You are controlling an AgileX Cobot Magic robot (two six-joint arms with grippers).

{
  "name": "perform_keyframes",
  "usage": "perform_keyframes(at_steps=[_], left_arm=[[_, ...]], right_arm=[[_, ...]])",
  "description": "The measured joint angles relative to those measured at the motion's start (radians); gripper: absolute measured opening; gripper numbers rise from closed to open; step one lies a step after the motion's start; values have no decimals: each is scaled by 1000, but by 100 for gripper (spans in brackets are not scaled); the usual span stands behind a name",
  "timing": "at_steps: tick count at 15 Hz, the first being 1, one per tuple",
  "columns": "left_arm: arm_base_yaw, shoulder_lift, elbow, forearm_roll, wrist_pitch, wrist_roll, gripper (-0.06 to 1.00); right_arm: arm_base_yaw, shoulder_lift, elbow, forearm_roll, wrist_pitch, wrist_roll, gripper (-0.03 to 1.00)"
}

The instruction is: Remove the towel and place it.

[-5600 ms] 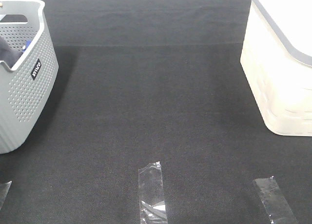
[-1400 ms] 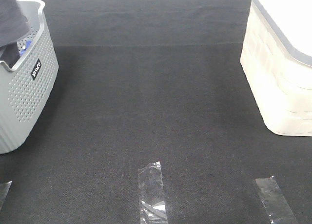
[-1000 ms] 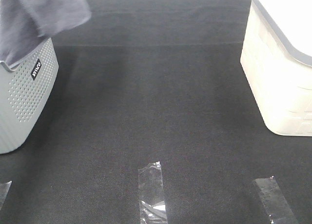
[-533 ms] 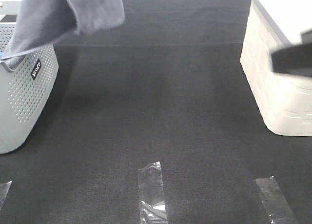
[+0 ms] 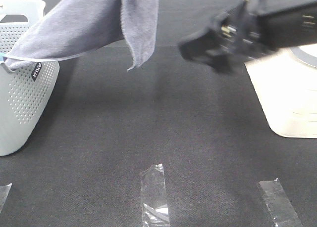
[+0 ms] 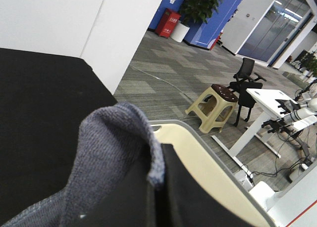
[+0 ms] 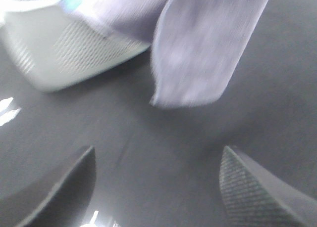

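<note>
Most of the towel (image 5: 84, 26) is now lifted out of the laundry basket (image 5: 25, 103), pinched in the left fingers (image 6: 198, 202), as the right fingers (image 7: 257, 192) arrive spread wide.

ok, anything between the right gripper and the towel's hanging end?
Nothing visible. The right gripper, jaws open, faces the towel and its hanging end across bare mat. The towel's other end lies over the basket rim, off to the side of that path.
</note>
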Motion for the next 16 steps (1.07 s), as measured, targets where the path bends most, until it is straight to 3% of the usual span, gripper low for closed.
perform_keyframes(at_steps=[6,16], left_arm=[[-24,0,0,0,-28,0,0],[-24,0,0,0,-28,0,0]], right_arm=[[154,193,0,28,-336,19,67],[170,424,-54,36,-477,147,74]])
